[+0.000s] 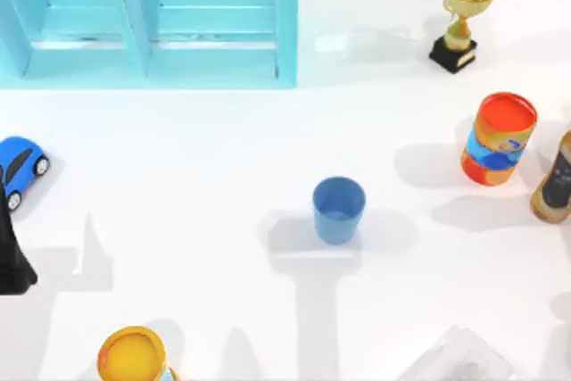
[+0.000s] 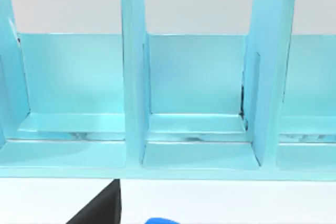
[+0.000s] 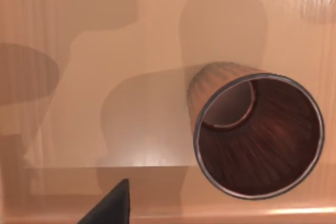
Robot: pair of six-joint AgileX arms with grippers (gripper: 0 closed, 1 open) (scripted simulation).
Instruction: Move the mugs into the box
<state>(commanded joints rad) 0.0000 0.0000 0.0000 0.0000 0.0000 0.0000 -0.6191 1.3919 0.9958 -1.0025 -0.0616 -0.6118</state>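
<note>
Ribbed brown mug (image 3: 252,150) (1 of 2 mugs to move) stands upright, mouth open to the right wrist camera, just beside the right gripper (image 3: 111,203) but apart from it. Only 1 dark tip of that gripper is in frame, so whether it is released or clenched cannot be told. The blue mug (image 1: 339,210) stands upright on the white table (image 1: 223,158), well apart from the left gripper (image 1: 11,260), which sits at the table's left edge near a blue toy car (image 1: 20,167); its state cannot be told either. The pale blue box (image 1: 285,24) lies ahead of the left gripper, its compartments bare. Both mugs look light and stiff, with no handle; judged best taken across the tapered wall near the rim, where a slip is less likely. The surface under the brown mug cannot be identified. A blue sliver at the left wrist view's edge is cut off.
</note>
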